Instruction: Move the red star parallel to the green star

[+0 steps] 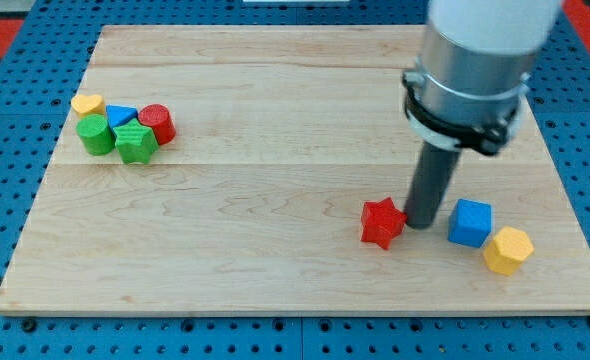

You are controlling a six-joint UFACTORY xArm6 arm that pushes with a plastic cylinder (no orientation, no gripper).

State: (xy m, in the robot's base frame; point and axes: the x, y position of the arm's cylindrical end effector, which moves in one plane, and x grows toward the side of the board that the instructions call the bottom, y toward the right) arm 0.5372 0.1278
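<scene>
The red star [381,222] lies at the lower right of the wooden board [275,200]. My tip [422,224] stands just to the star's right, touching or nearly touching it. The green star [135,143] sits far off at the view's left, in a tight cluster of blocks. The rod hangs from a grey and white arm at the view's top right.
In the left cluster are a yellow block [87,104], a blue triangle [121,116], a red cylinder [157,123] and a green cylinder [96,135]. A blue cube [469,222] and a yellow hexagon [506,250] lie right of my tip, near the board's right edge.
</scene>
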